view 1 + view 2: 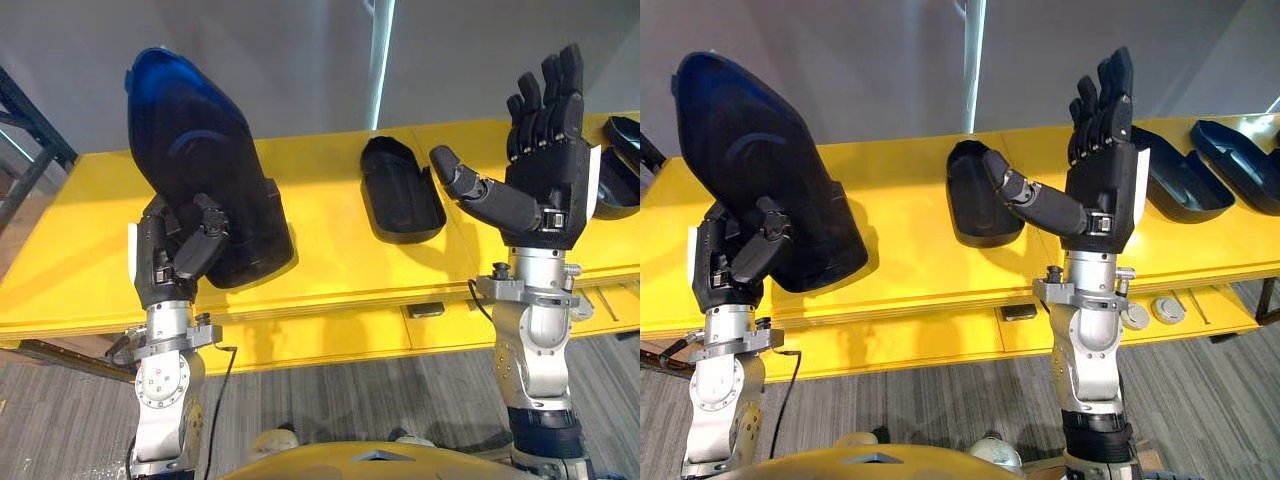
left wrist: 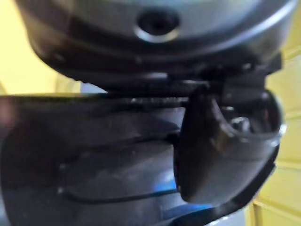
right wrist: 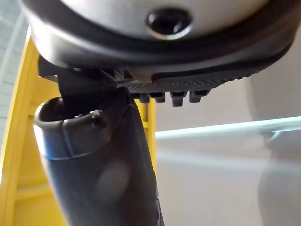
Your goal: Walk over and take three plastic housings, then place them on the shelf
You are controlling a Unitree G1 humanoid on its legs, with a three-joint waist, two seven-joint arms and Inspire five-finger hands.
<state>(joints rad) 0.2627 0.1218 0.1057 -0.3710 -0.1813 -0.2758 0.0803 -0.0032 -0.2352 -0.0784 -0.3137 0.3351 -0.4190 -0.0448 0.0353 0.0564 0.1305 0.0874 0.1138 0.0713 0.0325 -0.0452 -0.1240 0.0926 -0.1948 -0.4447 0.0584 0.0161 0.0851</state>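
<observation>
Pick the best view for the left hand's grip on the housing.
Left eye view: the whole housing is held up, with the left hand curled round its lower end, thumb in front. The right eye view shows much the same. The left wrist view shows the thumb pressed on dark plastic from very close.

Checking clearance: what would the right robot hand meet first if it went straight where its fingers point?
Likely nothing near: the open right robot hand points upward, above the yellow table and the black plastic housing lying on it. Beyond stands the grey wall; distance unclear.
</observation>
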